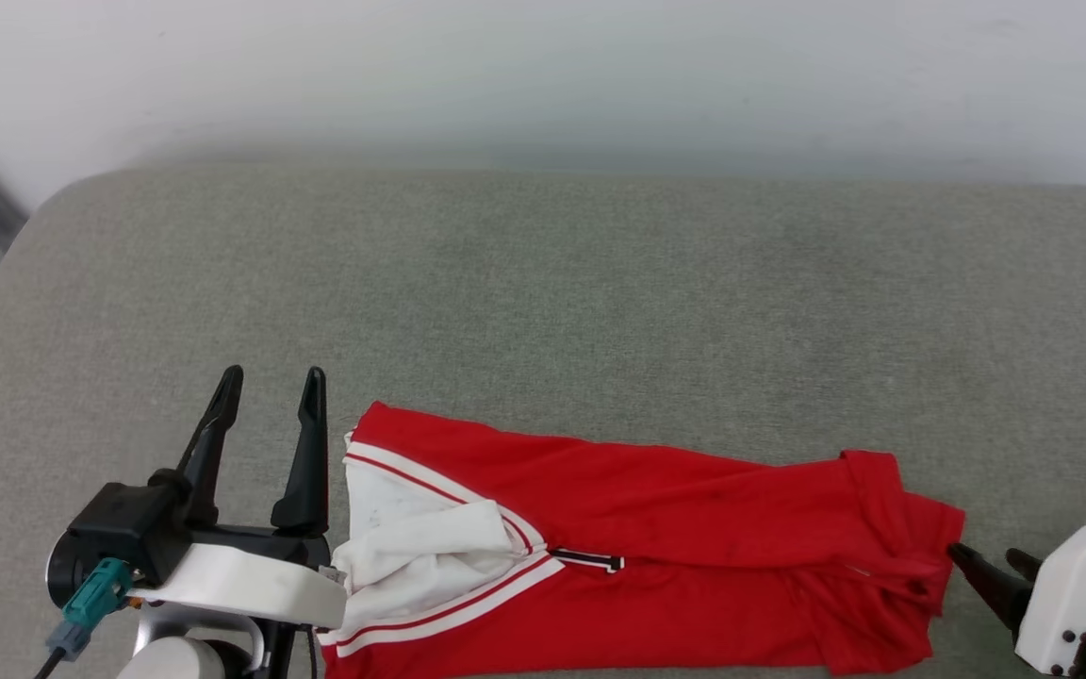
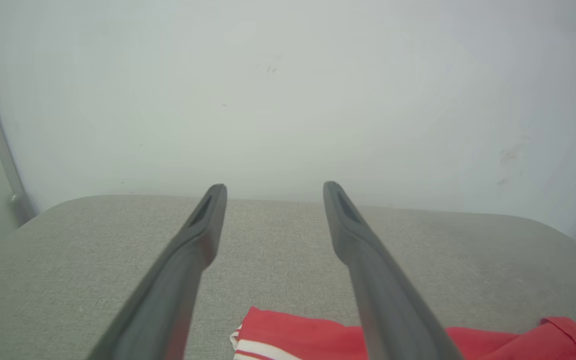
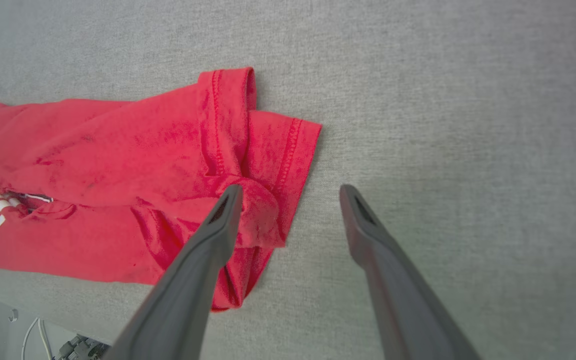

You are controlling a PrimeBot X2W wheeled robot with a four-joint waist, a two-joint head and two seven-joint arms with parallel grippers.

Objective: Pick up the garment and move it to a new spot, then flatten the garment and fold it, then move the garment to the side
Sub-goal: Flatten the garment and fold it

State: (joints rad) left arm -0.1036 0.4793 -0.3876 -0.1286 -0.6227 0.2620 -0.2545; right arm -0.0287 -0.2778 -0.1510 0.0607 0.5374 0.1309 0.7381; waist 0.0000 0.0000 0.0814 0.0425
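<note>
Red cloth folded into a long band, the garment [image 1: 675, 509] lies along the near edge of the grey fabric surface [image 1: 600, 283], and the bottom of the head view cuts off its lower edge. The fold hides the front print: a small black, white-outlined scrap [image 1: 590, 560] shows at the middle crease, too little to read. Beside it the white sleeve [image 1: 420, 547], bunched and edged with red-and-white striped trim, makes up the garment's left end. The left gripper [image 1: 271, 379] stands just left of that sleeve, its two dark fingers spread apart with nothing between them, and its pale forearm [image 1: 241, 585] covers the garment's lower left corner. The right gripper [image 1: 984, 556] is partly cut off at the right edge of the head view. In the right wrist view its fingers are parted and empty, one fingertip [image 3: 228, 200] over the crumpled red hem [image 3: 263, 220]; whether it touches cannot be told. The other fingertip is over bare surface.
</note>
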